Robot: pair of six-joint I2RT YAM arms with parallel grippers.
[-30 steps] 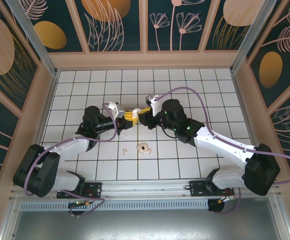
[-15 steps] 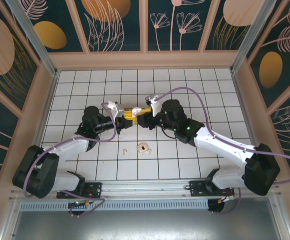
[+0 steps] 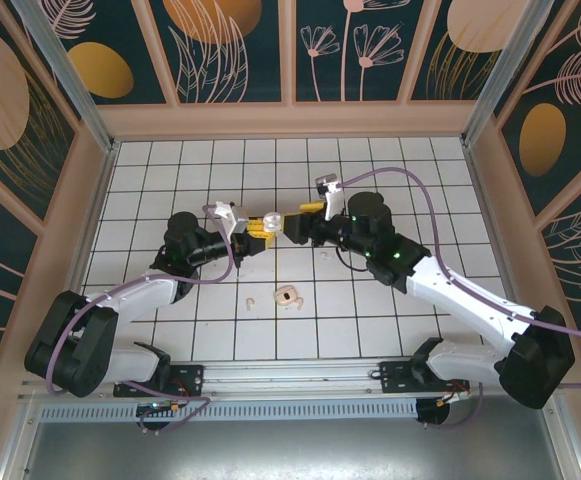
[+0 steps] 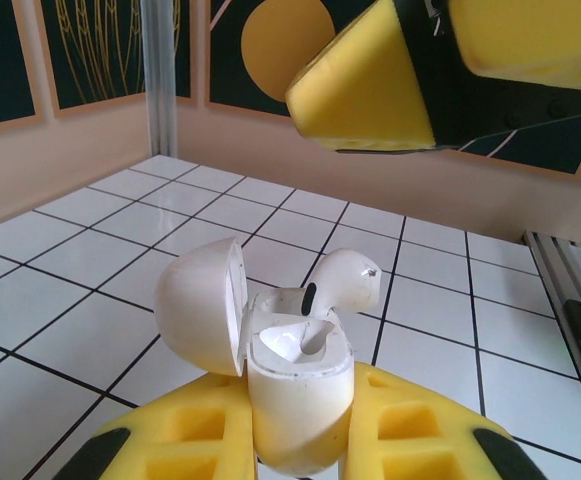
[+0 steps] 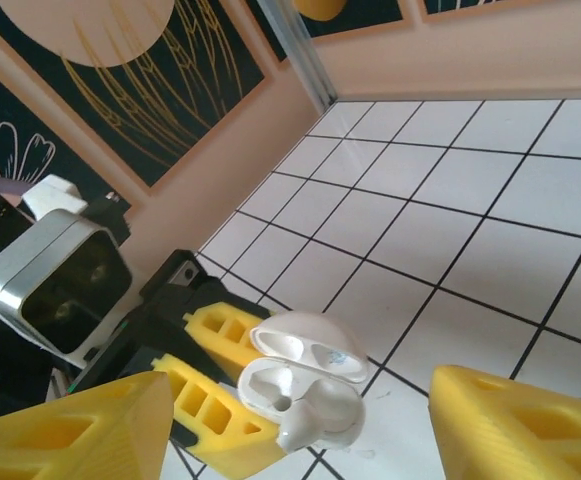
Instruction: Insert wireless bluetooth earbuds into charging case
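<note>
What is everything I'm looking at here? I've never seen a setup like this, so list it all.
charging case: one, white, lid open, held above the tiles
earbud: one, white, sticking up out of the case, not fully down
small pale pieces: two, whitish-pink, lying apart on the tiles between the two arms; too small to tell more
table: one, white tiles with dark lines
walls: dark teal panels with gold and pink plant drawings, peach frames, on three sides
left arm, right arm: two, black and white, at the near edge
left pincer: yellow pads, shut on the case
right pincer: yellow pads, open, close by the case, holding nothing
</note>
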